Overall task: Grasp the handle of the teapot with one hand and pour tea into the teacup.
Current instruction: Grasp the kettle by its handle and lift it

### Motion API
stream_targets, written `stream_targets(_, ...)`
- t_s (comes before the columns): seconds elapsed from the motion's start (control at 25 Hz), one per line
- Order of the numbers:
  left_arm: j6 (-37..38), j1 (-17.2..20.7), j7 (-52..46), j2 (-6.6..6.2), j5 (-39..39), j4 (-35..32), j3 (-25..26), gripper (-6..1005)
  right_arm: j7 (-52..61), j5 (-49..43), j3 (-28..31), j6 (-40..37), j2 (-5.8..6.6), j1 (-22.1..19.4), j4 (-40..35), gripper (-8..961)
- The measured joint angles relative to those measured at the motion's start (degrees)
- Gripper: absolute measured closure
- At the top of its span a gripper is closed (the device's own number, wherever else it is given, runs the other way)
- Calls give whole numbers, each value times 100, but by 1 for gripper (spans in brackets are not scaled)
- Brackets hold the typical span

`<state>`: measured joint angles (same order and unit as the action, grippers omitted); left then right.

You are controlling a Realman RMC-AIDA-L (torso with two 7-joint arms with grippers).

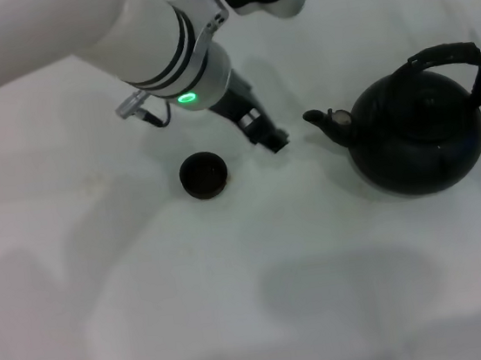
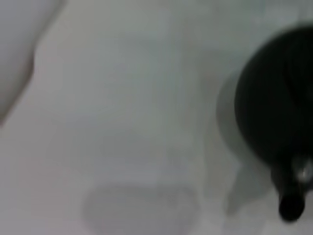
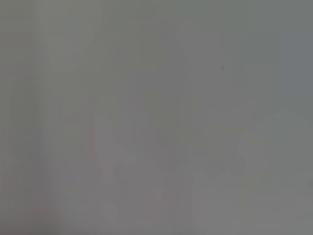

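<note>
The white bench (image 1: 266, 317) carries everything. The teapot (image 1: 418, 140) sits well off to the far side of the left hand (image 1: 272, 138), its spout (image 1: 325, 121) pointing back toward that hand and its handle (image 1: 454, 61) arching upright on top. The teacup (image 1: 203, 175) stands just beside the hand, nearer the robot. I cannot tell how far the hand is open; it holds nothing. It should probably rise over the spout, then close squarely around the handle's crown. The right hand is out of sight.

teapot (image 1: 416, 145) matte black | teacup (image 1: 203, 175) black | table (image 1: 264, 300) white
</note>
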<state>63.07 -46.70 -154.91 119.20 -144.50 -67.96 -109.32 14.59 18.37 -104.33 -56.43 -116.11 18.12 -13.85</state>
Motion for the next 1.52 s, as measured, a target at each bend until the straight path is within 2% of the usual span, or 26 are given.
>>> stream_targets(0.04,-247,200,100,5,38,-215,0,153,0,0,-2,0,4,7,3,77)
stream_targets(0.08,-247,200,100,5,38,-215,0,154,0,0,-2,0,4,7,3,77)
stream_targets(0.32,-1207,937,357,-3,309,-755,12,159,-1,0,-5,0,11,23,4,77)
stream_targets(0.52,-1732,1543,1226,-7,1232,-814,345,161,-5,0,10,0,11,18,23,78)
stream_targets(0.72,-2074,1844,1438,-10,1526,-824,533,162,-7,0,20,1,17,16,24,78)
stream_targets(0.88,-3074,2344,2250,-10,2410,-827,547,163,-8,0,25,-35,18,14,20,78)
stream_targets(0.92,-3074,2344,2250,-10,2410,-827,547,164,-8,0,27,-68,19,11,19,78)
stream_targets(0.96,-3750,2652,2849,-11,3147,-777,543,164,-9,0,28,-109,19,10,18,77)
stream_targets(1.2,-5038,2950,3712,-2,4508,-398,429,165,-9,18,35,-186,19,7,27,77)
stream_targets(1.52,-6277,3062,3703,3,5341,-118,372,165,-10,81,36,-181,18,25,31,78)
